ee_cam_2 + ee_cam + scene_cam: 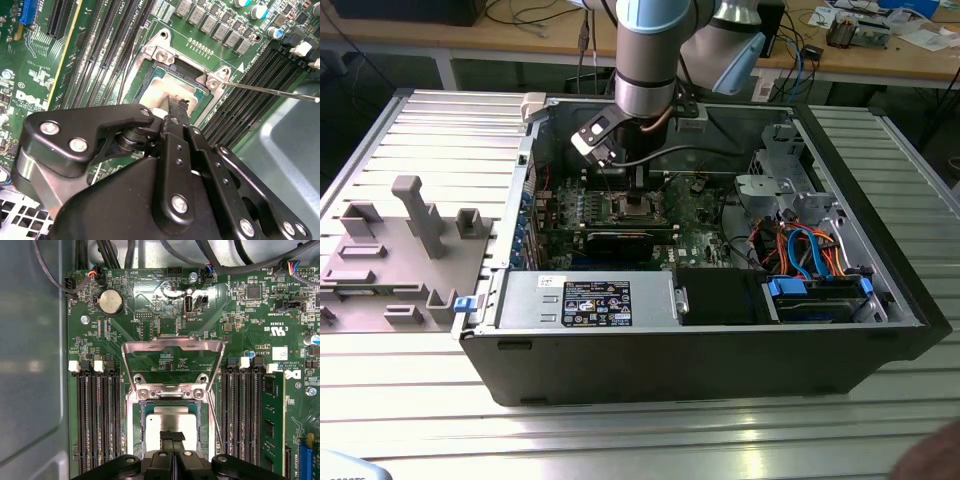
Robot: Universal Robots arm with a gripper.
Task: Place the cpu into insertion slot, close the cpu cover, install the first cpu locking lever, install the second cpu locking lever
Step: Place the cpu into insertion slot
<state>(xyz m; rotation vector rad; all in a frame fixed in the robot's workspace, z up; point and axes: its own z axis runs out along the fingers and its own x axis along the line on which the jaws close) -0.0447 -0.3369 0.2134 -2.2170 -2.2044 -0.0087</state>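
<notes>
One square silvery-tan cpu (162, 419) sits socketed, partly hidden under the black gripper (172, 436), its fingers pressed together; one silvery window-frame cpu cover (172, 344) stands open.

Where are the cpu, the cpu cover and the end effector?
cpu (159, 419): first wrist view, metal top.
cpu cover (172, 344): first wrist view, frame's cross bar.
end effector (172, 435): first wrist view, between fingertips.

A ribbed, silvery metal worktop (420, 400) is seen across the exterior view, with soft light reflected in pale patches (740, 415) along its near edge. A grey moulded holder (400, 250) is laid on it at the exterior view's left. Behind, a second, wooden worktop (410, 35) on a white leg (445, 68) is strewn with cables (535, 15).
</notes>
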